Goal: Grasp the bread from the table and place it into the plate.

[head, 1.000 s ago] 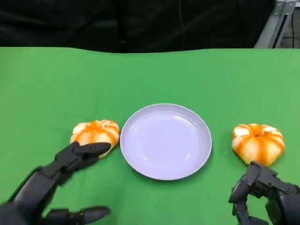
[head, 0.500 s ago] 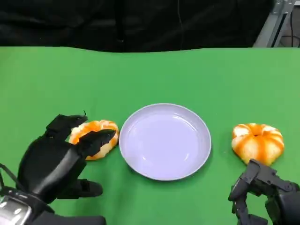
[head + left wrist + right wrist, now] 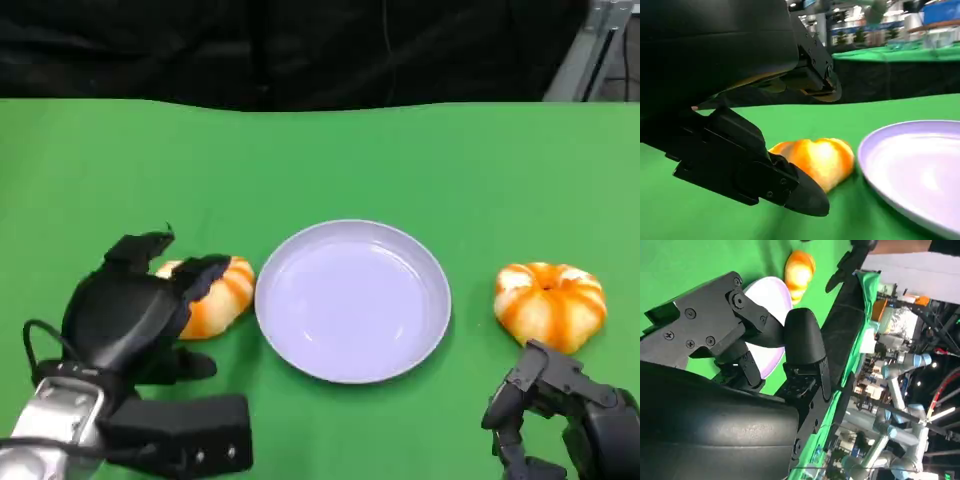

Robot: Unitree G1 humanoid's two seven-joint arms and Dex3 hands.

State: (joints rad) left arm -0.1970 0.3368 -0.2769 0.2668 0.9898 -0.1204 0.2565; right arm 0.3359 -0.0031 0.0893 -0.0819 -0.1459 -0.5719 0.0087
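Two orange-and-white bread rolls lie on the green table [image 3: 320,160]. The left bread [image 3: 220,293] sits just left of the lilac plate [image 3: 352,300], which holds nothing. My left hand [image 3: 135,310] reaches over this bread's near left side, fingers spread above it and not closed on it. In the left wrist view, the left bread [image 3: 816,159] lies just beyond the fingers [image 3: 755,175], beside the plate [image 3: 912,170]. The right bread [image 3: 550,304] lies right of the plate. My right hand [image 3: 560,420] hovers near it at the front, fingers curled on nothing.
The table's far edge meets a black backdrop. A metal frame [image 3: 590,45] stands at the back right. The right wrist view looks past my right hand [image 3: 770,335] to the plate [image 3: 772,292] and the left bread [image 3: 800,267].
My left hand has moved forward and down over the left bread, and its silver wrist has come into the picture. The right hand, both breads and the plate have stayed put.
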